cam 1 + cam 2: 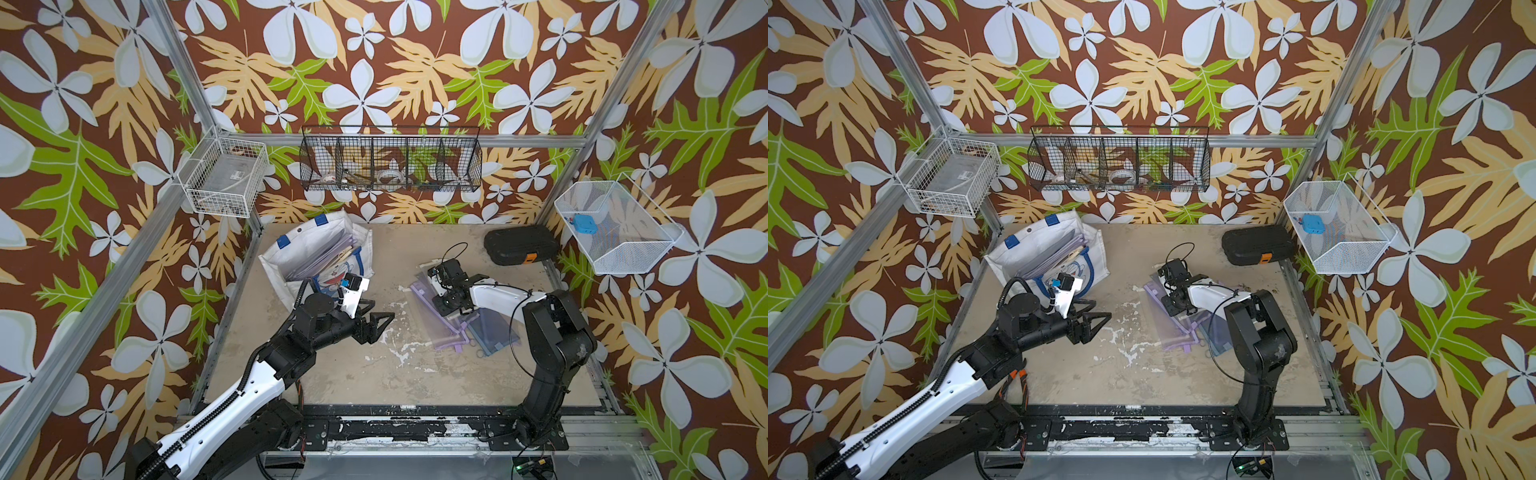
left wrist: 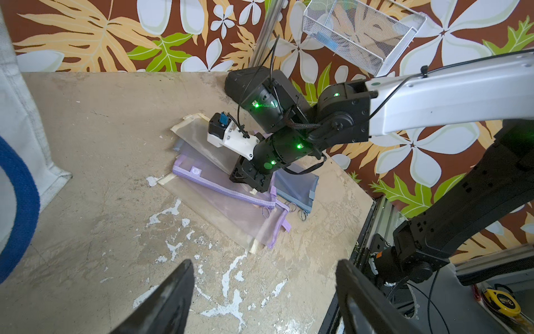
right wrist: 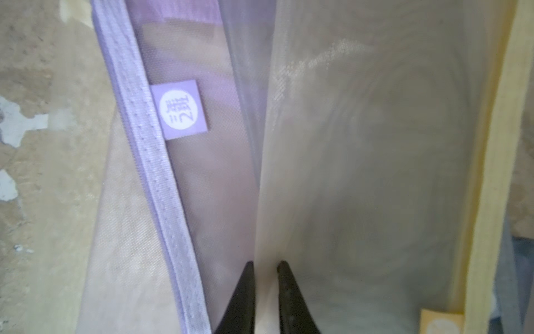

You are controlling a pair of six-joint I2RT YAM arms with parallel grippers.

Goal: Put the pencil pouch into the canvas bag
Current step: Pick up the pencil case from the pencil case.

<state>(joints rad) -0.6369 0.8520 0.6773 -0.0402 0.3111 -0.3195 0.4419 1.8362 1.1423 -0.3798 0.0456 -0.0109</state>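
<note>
1. Over to the right pincer (image 3: 265, 264): clenched almost tip to tip, nipping one edge of the pencil pouch (image 3: 375, 173) (the cream mesh one with the pale yellow binding).
2. Not lifted yet, by the look of it: lying on top of a heap of pouches on the worktop (image 1: 374, 374), right of centre and well apart from the canvas bag (image 1: 316, 253) in the far left corner.
3. Left pincer (image 2: 264, 263): released, spread wide, gripping nothing, hovering over bare worktop near the bag.
4. Progress, as a judgement: grip made and little more. Left to do: lift, carry across, drop through the bag's mouth.
5. On to the bag: white woven canvas, soft and slumped, mouth gaping open in both top views. Blue handles and tabs, a blue cartoon face on the side, flat lilac sleeves already standing inside.
6. Down into the heap: thin see-through mesh, flat and floppy, faintly shimmering up close. Purple-bound pouch (image 2: 225, 188) just beside the held one, with stitched tape along the edge and a small square label. Blue-grey pouch (image 2: 294, 188) tucked partly underneath. Small metal ring pulls at the zip ends.
7. Worktop: rough tan board, scuffed, flaked to white in patches.
8. Handling guess: limp mesh, likely to droop from a one-edge pinch and perhaps drag a neighbour along.
</note>
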